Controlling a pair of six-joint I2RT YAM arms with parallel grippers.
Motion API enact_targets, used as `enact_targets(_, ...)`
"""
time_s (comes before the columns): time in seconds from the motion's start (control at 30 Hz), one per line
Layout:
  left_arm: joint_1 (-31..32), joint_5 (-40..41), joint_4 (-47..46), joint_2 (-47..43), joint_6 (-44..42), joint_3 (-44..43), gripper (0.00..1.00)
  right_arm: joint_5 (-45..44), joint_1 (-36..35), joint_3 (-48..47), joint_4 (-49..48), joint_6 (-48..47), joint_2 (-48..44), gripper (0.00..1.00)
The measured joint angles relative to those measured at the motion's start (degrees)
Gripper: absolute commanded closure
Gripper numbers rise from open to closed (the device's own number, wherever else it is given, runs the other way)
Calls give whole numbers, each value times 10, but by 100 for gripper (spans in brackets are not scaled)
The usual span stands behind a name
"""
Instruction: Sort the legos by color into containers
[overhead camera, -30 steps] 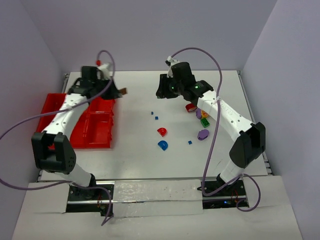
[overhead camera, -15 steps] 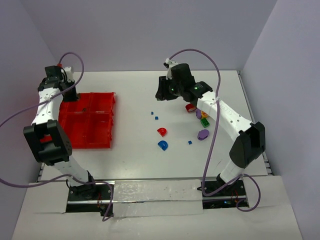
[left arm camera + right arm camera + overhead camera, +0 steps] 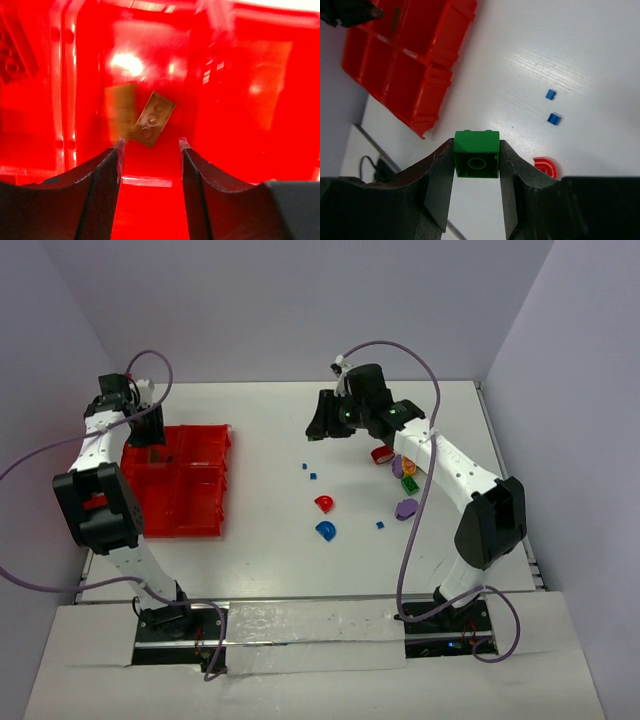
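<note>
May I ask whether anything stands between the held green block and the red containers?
Nothing visible does: only bare table lies between the green block in the right gripper and the containers.

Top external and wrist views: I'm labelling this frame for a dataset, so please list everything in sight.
containers: one red grid of bins, table's left side.
brownish plate: one, in a bin below the left gripper.
green block: one, clamped in the right gripper.
blue bits: three, tiny, scattered mid-table.
red arch: one, mid-table.
blue arch: one, just nearer than the red.
loose cluster: purple, red, green, yellow-orange pieces, right of centre; count unclear.
table: one, white.
left gripper: open, over the bins.
right gripper: shut on the green block.
</note>
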State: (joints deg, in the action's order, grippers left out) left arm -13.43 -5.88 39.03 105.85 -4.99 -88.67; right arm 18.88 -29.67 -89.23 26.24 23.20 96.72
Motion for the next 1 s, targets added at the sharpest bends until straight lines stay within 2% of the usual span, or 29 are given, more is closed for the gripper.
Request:
enact_targets(0.13, 0, -96, -27, -41, -4, 14, 29, 36, 24, 0, -16, 71, 14, 100)
enact_targets(0.23, 21, -172, -75, -127, -2, 73, 27, 84, 46, 20, -59, 153, 22, 100)
enact_targets(0.3, 68, -211, -92, -193, 0, 105, 26, 122, 57, 42, -98, 220, 30, 100)
enact_targets(0.4, 179, -258, -135, -257, 9, 128, 25, 174, 67, 75, -154, 310, 46, 100)
enact_targets(0.47, 248, -292, -156, -271, 26, 131, 25, 208, 68, 99, -198, 365, 54, 100)
enact_targets(0.53, 285, -317, -174, -267, 46, 131, 22, 235, 67, 115, -229, 406, 57, 100)
enact_targets(0.8, 342, -325, -196, -220, 104, 131, 24, 291, 63, 164, -367, 531, 56, 100)
enact_targets(1.0, 408, -280, -197, -211, 119, 127, 29, 291, 61, 184, -386, 583, 55, 100)
